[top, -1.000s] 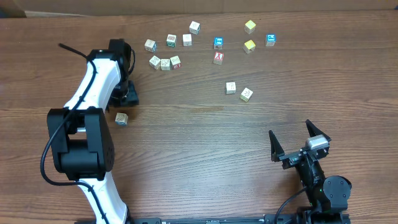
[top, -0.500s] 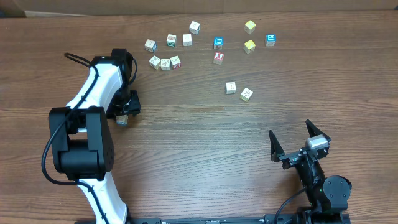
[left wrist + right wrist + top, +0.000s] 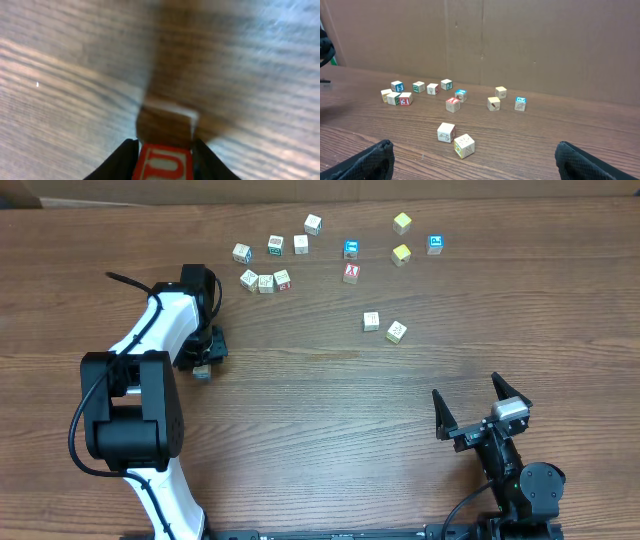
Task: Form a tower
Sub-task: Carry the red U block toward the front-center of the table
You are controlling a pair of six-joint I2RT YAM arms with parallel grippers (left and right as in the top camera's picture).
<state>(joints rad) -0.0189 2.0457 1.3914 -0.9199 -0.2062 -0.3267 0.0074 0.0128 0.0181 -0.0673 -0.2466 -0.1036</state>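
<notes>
The tower is out of view; only single cubes lie on the table. My left gripper (image 3: 204, 364) is down at the table on the left, shut on a small wooden cube (image 3: 202, 372). In the left wrist view that cube (image 3: 162, 162) shows a red printed face, with a black finger (image 3: 125, 159) tight against each side. My right gripper (image 3: 467, 390) stands open and empty at the front right. Two pale cubes (image 3: 446, 132) (image 3: 464, 146) lie ahead of it in the right wrist view.
Several loose letter cubes are scattered along the back: a group (image 3: 266, 282) just beyond the left arm, a red-faced one (image 3: 351, 273), blue-faced ones (image 3: 435, 244) and yellow ones (image 3: 401, 253). A pair (image 3: 371, 320) (image 3: 396, 331) lies mid-table. A cardboard wall (image 3: 520, 40) backs the table.
My left gripper came forward from behind the lone cube, settled over it and closed its fingers in on it. The right arm has not moved.
</notes>
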